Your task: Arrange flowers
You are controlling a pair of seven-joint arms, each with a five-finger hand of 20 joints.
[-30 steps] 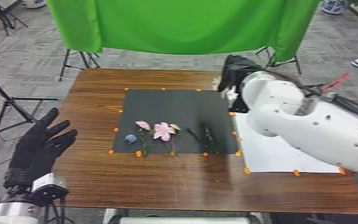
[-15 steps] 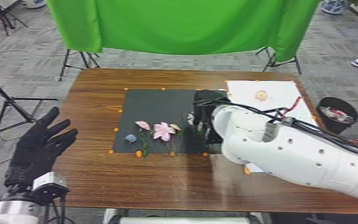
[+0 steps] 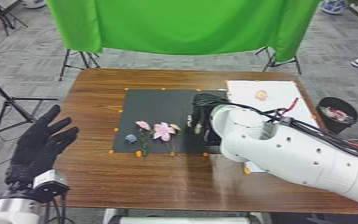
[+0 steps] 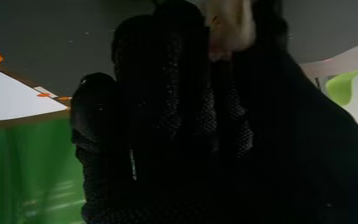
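Note:
My left hand (image 3: 40, 145) is held open at the table's left side. My right hand (image 3: 206, 115) is low over the right part of the dark mat (image 3: 162, 102), covering the stems there. In the right wrist view, my right hand (image 4: 175, 100) has a white flower (image 4: 232, 27) pinched between its thumb and fingers; its stem is hidden. Left of that hand on the mat lie a large pink flower (image 3: 163, 131), a smaller pink bloom (image 3: 143, 125) and a blue-grey flower (image 3: 131, 138), with green stems toward the near edge.
A white sheet (image 3: 278, 92) with a small peach-coloured blossom (image 3: 262, 95) lies right of the mat, partly under my right arm. Orange markers line both sheets. A dark bin (image 3: 337, 114) stands beyond the table's right edge. Green cloth (image 3: 184, 25) hangs behind the table.
My right hand has moved left and nearer from the mat's far right edge, uncovering the peach blossom and the bin. Over the last half second it shifted only slightly. My left hand stays almost in place.

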